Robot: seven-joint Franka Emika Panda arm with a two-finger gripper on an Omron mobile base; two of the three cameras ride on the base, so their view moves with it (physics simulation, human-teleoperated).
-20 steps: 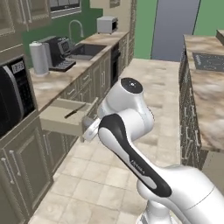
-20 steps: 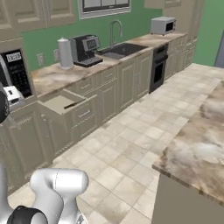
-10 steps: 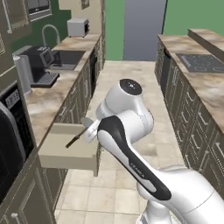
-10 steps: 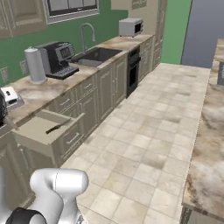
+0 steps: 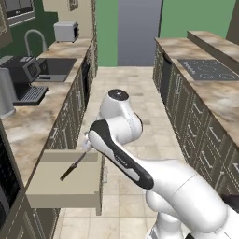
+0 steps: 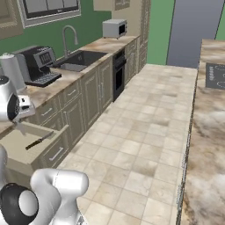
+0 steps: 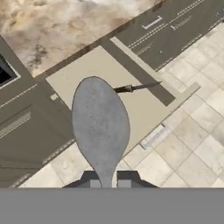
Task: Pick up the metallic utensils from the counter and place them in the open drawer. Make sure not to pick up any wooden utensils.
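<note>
Hand view looks down on the open drawer (image 7: 100,83), and a grey spoon (image 7: 100,124) fills the middle of it. The thin neck of the spoon goes down between the two dark fingertips of the gripper (image 7: 106,183), which are closed tight on it, so the spoon is held and its bowl hangs above the tan drawer floor. Inside the drawer lies a knife (image 7: 135,88) with a dark handle, tilted with its blade tip resting up on a side wall, near the side of the drawer that faces the tiled floor (image 7: 183,144). Above the drawer in this view is the marbled worktop (image 7: 57,26). From the left base camera the drawer (image 5: 65,189) is pulled out from the cabinets at the lower left, and the knife (image 5: 72,167) lies in it at an angle. The white arm (image 5: 119,154) bends over the right edge of the drawer, and a small pale piece, probably the spoon, shows just above that edge; I cannot tell its shape there. From the right base camera the drawer (image 6: 17,149) is at the left, with the knife (image 6: 38,141) inside, and the hand (image 6: 19,110) hangs over it. The counter (image 6: 206,145) with the cooktop (image 6: 215,75) runs along the right side, well apart from the drawer.
</note>
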